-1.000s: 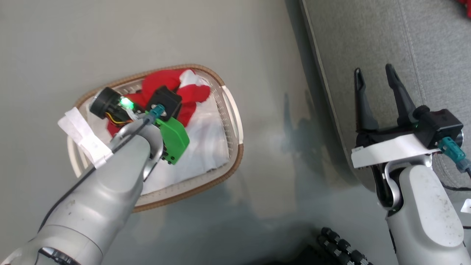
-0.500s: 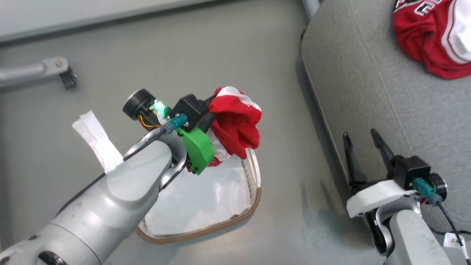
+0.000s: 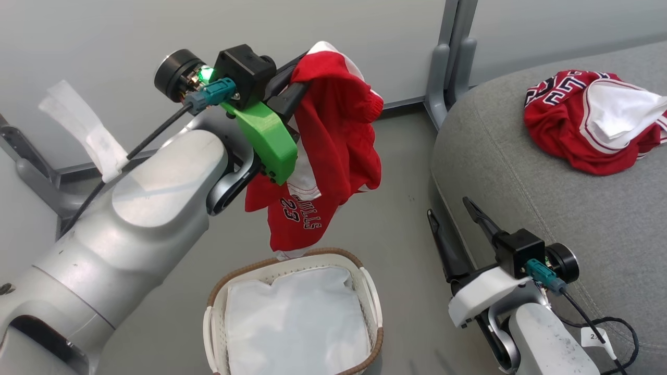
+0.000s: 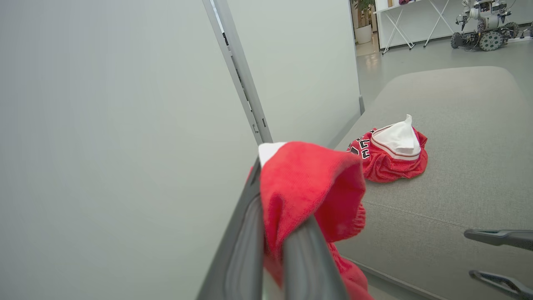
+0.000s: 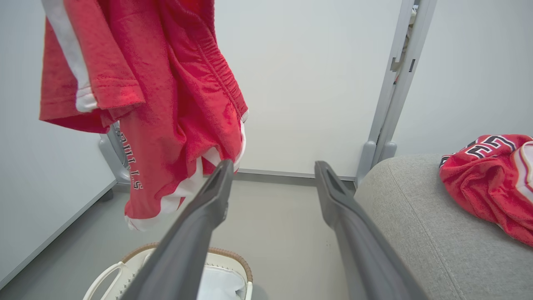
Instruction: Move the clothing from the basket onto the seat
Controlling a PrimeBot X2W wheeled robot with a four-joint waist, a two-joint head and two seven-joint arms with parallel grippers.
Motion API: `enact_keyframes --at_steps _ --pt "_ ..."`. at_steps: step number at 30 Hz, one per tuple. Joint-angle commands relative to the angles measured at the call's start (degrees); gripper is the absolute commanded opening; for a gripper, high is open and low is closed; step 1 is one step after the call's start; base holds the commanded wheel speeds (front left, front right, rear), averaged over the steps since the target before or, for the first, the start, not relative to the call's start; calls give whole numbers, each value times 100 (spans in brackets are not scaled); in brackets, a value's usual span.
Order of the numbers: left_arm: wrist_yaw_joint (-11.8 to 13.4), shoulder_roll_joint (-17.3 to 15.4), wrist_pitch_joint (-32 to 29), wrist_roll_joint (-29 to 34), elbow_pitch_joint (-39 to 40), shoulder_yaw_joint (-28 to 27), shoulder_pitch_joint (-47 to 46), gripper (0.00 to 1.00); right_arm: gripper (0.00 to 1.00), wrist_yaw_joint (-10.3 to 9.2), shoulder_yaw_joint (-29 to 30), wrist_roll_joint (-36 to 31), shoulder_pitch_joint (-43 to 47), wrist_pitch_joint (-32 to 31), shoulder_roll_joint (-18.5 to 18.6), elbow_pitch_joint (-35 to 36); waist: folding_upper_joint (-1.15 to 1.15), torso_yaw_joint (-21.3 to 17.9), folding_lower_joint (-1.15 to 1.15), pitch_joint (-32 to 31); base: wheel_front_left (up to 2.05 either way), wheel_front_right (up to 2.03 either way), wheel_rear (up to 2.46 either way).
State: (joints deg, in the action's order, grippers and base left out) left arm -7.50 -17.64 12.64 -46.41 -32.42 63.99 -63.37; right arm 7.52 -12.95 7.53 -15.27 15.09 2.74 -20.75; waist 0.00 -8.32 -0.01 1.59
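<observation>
My left gripper [image 3: 298,78] is shut on a red garment [image 3: 333,140] with white stripes and a black "23". It hangs in the air above the basket [image 3: 292,259], its lowest hem just over the far rim. In the left wrist view the red cloth [image 4: 312,179] drapes over my two closed fingers. A second red garment [image 3: 578,130] lies crumpled on the grey seat [image 3: 547,219] at the right. My right gripper [image 3: 448,208] stands open with nothing in it beside the seat's near edge, to the right of the basket.
A flat white sheet [image 3: 297,317] lines the basket. A grey partition post [image 3: 448,57] stands behind the seat's left end, with walls behind. A metal foot [image 3: 31,172] sits on the floor at far left. A black cable [image 3: 617,333] trails by my right wrist.
My left gripper has lifted the red garment up out of the basket, and it now hangs free. The head camera has tilted up, bringing the second garment fully into view.
</observation>
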Motion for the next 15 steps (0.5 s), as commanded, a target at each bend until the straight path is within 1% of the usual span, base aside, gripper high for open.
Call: enact_keyframes --at_steps 1,11,15 --pt "6 -57 11 -60 39 7 -112 0 100 -6 -25 9 -78 11 28 -46 0 52 1 -270 0 0 0" --pt "6 -165 64 -296 204 57 -326 0 100 -6 -444 80 -550 12 25 -183 0 211 1 -366 0 0 0" --pt "6 -154 80 -337 256 114 -312 0 100 -6 -744 137 -673 11 26 -329 0 291 1 -403 0 0 0"
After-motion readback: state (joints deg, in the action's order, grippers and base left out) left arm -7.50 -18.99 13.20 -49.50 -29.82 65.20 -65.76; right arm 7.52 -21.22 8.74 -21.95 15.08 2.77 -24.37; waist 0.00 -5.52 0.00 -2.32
